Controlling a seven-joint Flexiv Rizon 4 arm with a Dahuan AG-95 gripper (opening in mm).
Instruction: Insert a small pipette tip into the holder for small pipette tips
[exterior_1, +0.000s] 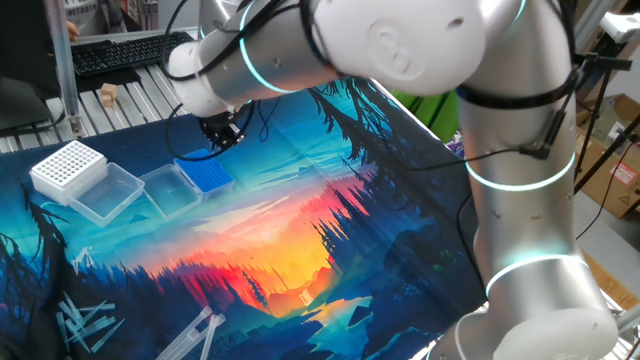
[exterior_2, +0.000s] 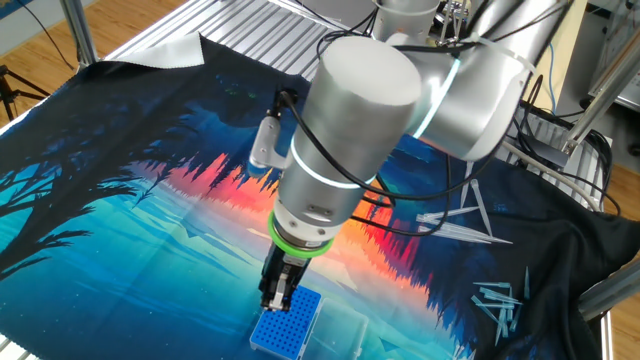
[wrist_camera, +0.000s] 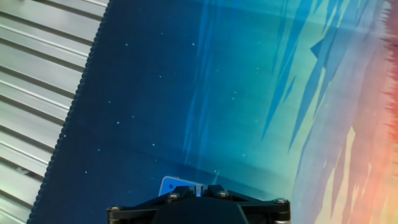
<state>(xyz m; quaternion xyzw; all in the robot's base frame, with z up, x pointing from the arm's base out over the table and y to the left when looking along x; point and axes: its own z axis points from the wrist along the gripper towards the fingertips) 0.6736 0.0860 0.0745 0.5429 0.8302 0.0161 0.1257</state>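
Note:
The holder for small pipette tips (exterior_1: 206, 176) is a bright-blue rack joined to a clear tray (exterior_1: 168, 190). It also shows in the other fixed view (exterior_2: 290, 328), and one of its corners shows in the hand view (wrist_camera: 173, 185). My gripper (exterior_1: 222, 137) hangs just above the rack's far edge (exterior_2: 277, 298). In the hand view the gripper (wrist_camera: 198, 189) has its black fingers (wrist_camera: 214, 190) almost together. A thin pale sliver, the small pipette tip (wrist_camera: 196, 188), sits between them. The tip is too small to see in the fixed views.
A white box with bigger holes (exterior_1: 68, 165) and its clear tray (exterior_1: 108, 193) stand left of the blue rack. Loose pipette tips lie at the mat's near left corner (exterior_1: 85, 325) and show at the right of the other view (exterior_2: 498, 300). A ribbed metal table edge (wrist_camera: 37, 106) borders the mat.

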